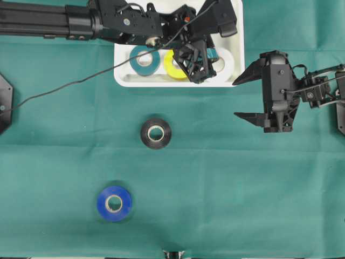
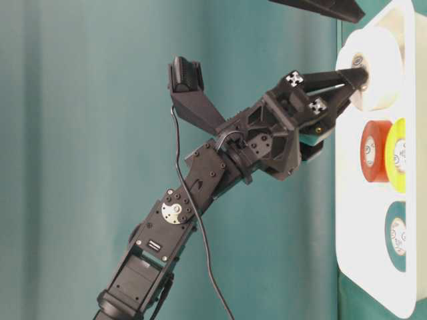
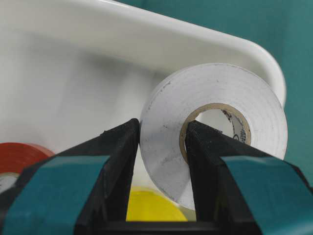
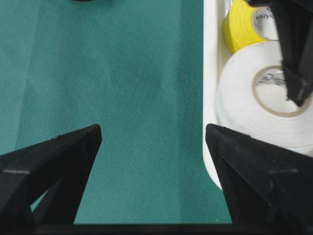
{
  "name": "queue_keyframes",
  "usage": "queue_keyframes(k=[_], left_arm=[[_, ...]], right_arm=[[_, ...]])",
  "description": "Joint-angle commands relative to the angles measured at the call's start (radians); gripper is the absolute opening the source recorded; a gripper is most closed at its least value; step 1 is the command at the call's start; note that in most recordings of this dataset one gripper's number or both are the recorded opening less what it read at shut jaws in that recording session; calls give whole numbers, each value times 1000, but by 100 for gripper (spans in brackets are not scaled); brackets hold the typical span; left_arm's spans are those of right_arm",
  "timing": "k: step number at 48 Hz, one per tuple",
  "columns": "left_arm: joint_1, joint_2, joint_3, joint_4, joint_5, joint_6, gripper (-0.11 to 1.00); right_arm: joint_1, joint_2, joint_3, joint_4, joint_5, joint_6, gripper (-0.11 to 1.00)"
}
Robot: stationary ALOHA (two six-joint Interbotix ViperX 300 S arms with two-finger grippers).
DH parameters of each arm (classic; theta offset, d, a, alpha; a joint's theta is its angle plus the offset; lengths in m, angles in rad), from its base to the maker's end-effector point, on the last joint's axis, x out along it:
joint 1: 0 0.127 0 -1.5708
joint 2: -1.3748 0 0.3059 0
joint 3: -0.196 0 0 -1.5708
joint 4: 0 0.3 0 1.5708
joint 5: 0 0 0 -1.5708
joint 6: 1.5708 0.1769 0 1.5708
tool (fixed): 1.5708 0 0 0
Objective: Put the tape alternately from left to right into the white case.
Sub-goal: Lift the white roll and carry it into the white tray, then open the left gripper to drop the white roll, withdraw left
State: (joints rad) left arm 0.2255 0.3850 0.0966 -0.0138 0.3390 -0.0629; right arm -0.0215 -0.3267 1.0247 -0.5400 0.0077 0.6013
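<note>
Between the left end effector's [image 3: 161, 171] fingers, white tape [image 3: 215, 132], over the white case [image 3: 146, 34].

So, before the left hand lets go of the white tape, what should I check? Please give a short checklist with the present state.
1. Left hand grips the white tape, one finger through the core: ok.
2. White tape is over the white case: ok.
3. Tape rests flat on the floor of the case: not ok.
4. Yellow roll close beside the drop spot: not ok.
5. Right hand open and outside the case: ok.
6. Black roll and blue roll wait on the cloth: ok.
</note>
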Motion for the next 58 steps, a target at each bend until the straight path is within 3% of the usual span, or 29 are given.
queue_keyframes(k=[1,26,40,50,58], left_arm=[[14,-21,-29,0,-11,0,29],[17,-21,-26,-2,-28,6,29],[15,-26,-20,-3,-28,54,29],[11,-38,-11,-3,-29,63,84],[11,-49,2,-3,-28,63,82]], right_arm=[[3,-9,-14,0,-9,2,75],[3,-9,-12,0,-9,2,75],[2,-9,-12,0,-9,2,75],[2,-9,-9,0,-9,3,75],[2,-9,-12,0,-11,3,75]])
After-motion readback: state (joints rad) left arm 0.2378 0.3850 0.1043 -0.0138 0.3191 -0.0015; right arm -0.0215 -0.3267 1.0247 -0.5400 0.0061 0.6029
